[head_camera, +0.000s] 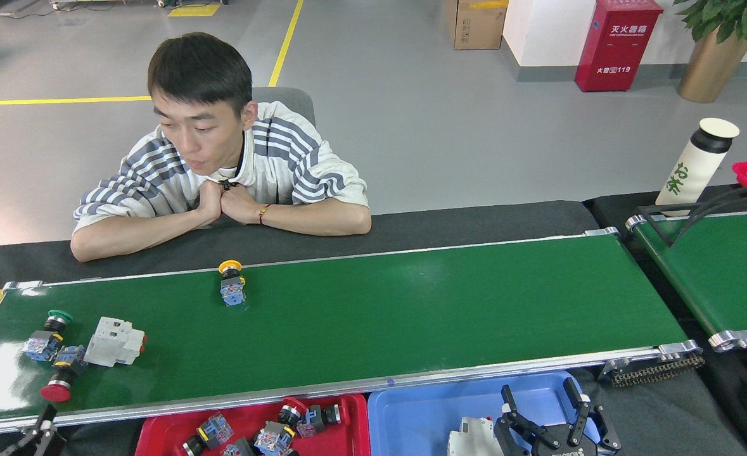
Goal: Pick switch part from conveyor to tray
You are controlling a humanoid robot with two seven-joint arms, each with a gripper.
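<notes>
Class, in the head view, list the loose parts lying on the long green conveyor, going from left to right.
Green-capped switch → red-capped switch → white block → yellow-capped switch.

Black two-fingered right gripper [543, 402] at the bottom edge, right of centre, fingers [508, 401] pointing up and spread wide apart, nothing between them. Black left gripper [37, 432] barely showing at the bottom left corner, too little visible to judge its opening.
</notes>
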